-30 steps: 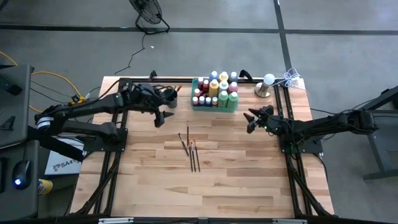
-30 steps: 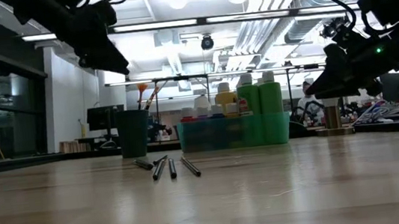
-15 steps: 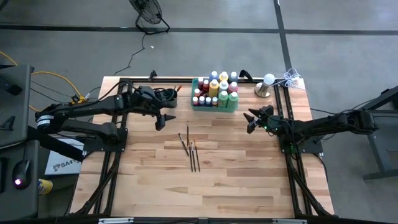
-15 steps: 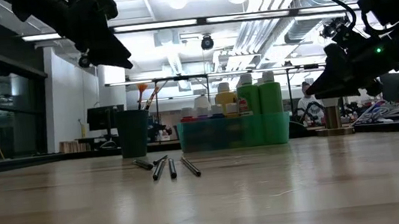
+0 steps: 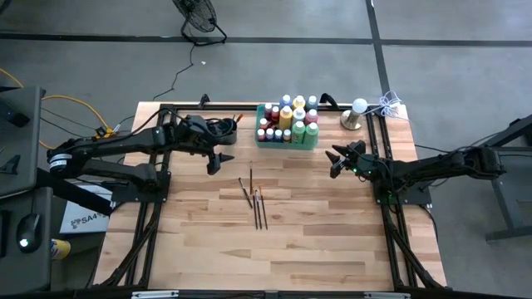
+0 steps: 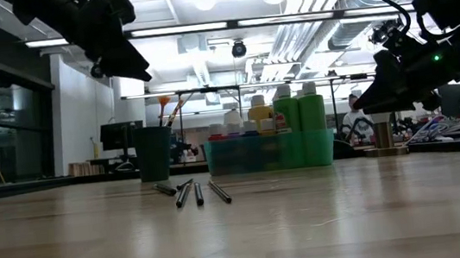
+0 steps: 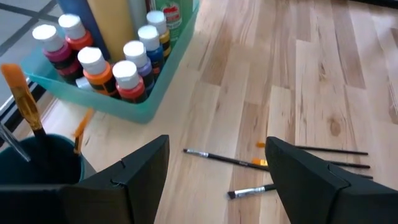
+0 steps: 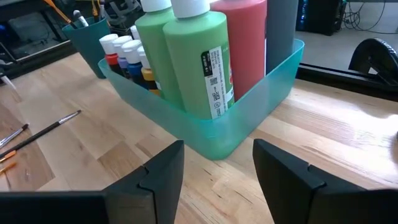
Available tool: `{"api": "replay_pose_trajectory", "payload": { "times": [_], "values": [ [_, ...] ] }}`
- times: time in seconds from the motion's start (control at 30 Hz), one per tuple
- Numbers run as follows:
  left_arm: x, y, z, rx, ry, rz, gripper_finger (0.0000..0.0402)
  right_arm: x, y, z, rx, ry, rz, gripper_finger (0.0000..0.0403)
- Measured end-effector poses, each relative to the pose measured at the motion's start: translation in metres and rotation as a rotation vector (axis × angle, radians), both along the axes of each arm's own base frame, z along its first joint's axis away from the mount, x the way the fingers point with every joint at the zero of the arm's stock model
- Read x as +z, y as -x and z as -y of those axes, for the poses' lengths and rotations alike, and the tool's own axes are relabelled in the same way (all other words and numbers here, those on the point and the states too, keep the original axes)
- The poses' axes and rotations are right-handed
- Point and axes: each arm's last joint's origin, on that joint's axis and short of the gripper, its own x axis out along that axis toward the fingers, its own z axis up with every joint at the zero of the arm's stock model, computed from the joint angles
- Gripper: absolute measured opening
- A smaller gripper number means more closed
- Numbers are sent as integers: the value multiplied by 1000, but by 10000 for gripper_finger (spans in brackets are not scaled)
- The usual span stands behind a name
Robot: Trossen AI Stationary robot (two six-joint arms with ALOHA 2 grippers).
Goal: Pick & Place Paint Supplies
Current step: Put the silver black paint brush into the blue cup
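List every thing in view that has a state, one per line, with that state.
Left gripper: jaws open, empty, above the table near the cup.
Right gripper: jaws open, empty, raised beside the tray.
Tray: upright, full of bottles.
Bottles: standing, capped, in the tray.
Cup: upright, brushes standing in it.
Loose brushes: lying flat on the table, none held.

We see a pale wooden table (image 5: 316, 232), a translucent green tray (image 8: 261, 99) near its back edge, a dark round cup (image 6: 154, 153) just beside it, a floor fan (image 5: 198, 20), yellow cables (image 5: 66, 108) on the grey floor
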Motion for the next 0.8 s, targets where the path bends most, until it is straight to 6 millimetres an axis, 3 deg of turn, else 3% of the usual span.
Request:
{"api": "replay_pose_trajectory", "payload": {
  "times": [0.17,0.4,0.57,0.8],
  "values": [
    [-1,1,0,-1,3,-11,260,0,-1,-1,35,-14,1,185],
    [-1,0,0,5,15,-12,260,-1,-4,-7,254,-98,11,185],
    [-10,-6,-1,-20,64,-48,260,-2,-6,-11,407,-157,16,185],
    [-31,-18,-2,-92,112,-161,260,-2,-6,-13,456,-178,15,185]
  ]
}}
